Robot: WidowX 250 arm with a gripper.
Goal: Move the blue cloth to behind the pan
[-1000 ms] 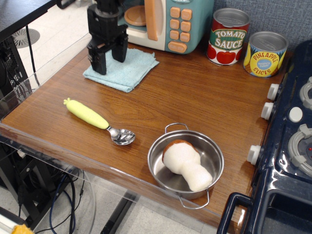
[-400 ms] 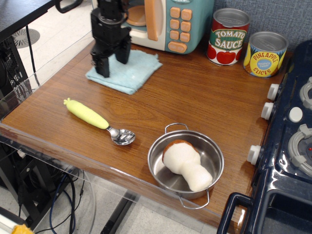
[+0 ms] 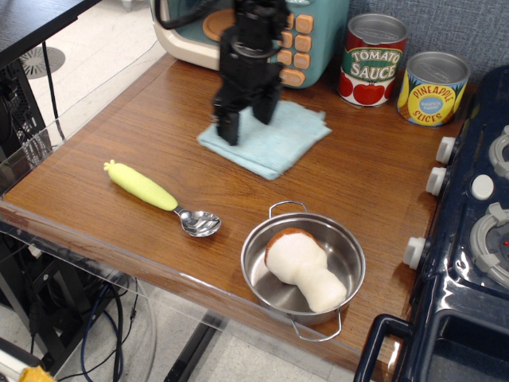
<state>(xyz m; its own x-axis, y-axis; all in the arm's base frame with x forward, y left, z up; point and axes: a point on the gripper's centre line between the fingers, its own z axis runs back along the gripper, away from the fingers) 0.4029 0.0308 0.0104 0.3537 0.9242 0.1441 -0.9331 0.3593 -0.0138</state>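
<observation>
The blue cloth [image 3: 278, 142] lies flat on the wooden table, at the back middle, behind and a little left of the pan [image 3: 256, 241]. The pan is a shiny steel pot with wire loop handles near the front edge. It holds a brown-and-white plush toy [image 3: 306, 269]. My black gripper [image 3: 247, 121] stands upright on the cloth's left part. Its fingertips press into the fabric, wide open.
A toy microwave [image 3: 314, 40] stands right behind the gripper. A tomato sauce can [image 3: 374, 60] and a pineapple can [image 3: 432, 87] are at the back right. A yellow-handled spoon [image 3: 159, 195] lies front left. A toy stove [image 3: 477, 231] borders the right side.
My gripper has moved to the right and slightly forward, dragging the blue cloth with it from the back left corner to the middle, in front of the microwave's buttons.
</observation>
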